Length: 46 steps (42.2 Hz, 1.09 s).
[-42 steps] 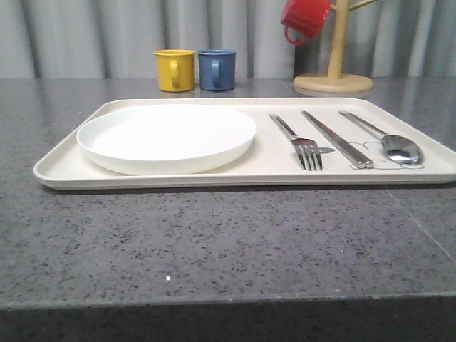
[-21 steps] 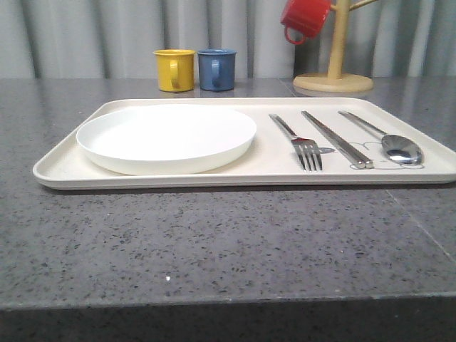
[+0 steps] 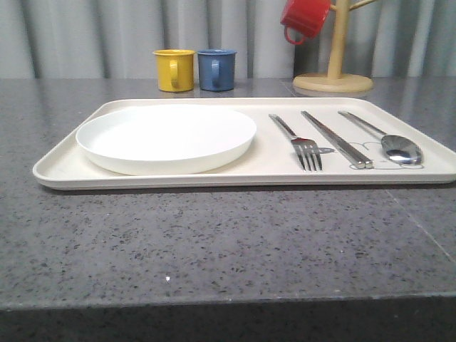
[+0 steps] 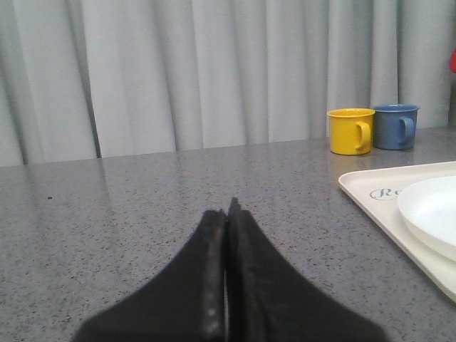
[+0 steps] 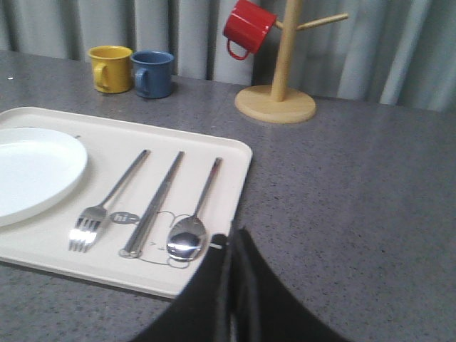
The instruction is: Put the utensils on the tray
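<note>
- Fork (image 3: 302, 142), chopsticks (image 3: 336, 139), spoon (image 3: 388, 139) lie side by side on tray (image 3: 64, 165), right of plate (image 3: 166, 137).
- Left tool (image 4: 226, 214) closed, empty, over surface (image 4: 142, 206).
- Right tool (image 5: 234, 239) closed, empty, near tray edge.

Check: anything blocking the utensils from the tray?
Nothing visible. The fork, chopsticks and spoon already lie on the cream tray, right of the white plate. Both claws are shut, holding nothing.
</note>
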Available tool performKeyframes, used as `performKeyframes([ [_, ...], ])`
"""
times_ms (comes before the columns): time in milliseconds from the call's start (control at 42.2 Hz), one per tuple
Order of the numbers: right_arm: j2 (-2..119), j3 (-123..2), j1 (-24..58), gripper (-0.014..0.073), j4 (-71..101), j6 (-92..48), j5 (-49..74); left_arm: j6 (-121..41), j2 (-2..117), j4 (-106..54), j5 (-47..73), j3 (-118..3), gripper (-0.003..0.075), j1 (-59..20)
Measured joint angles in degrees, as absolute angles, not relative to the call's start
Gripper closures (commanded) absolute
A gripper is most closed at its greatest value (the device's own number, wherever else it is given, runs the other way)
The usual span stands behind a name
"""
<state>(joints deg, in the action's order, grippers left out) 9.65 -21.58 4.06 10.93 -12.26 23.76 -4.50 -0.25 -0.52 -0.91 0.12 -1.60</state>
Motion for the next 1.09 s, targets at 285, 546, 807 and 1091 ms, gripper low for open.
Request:
performKeyframes([
  [285, -0.4, -2.1, 0.5, 0.0659, 10.9, -12.3, 8.9, -4.5, -0.2, -0.5, -0.9, 0.1, 0.0741, -1.6],
  [546, -0.6, 1.5, 0.3, 0.0659, 10.9, -12.3, 4.0, -4.5, -0.2, -0.5, -1.1, 0.1, 0.0741, -1.6],
  [807, -0.6, 1.5, 0.2, 0.0659, 10.9, -12.3, 3.2, -4.5, -0.2, -0.5, -1.1, 0.1, 0.0741, -1.6],
  [1091, -0.6, 1.5, 0.6, 0.0659, 6.7, -3.3, 2.5, -4.5, -0.2, -0.5, -1.1, 0.1, 0.0741, -1.6],
])
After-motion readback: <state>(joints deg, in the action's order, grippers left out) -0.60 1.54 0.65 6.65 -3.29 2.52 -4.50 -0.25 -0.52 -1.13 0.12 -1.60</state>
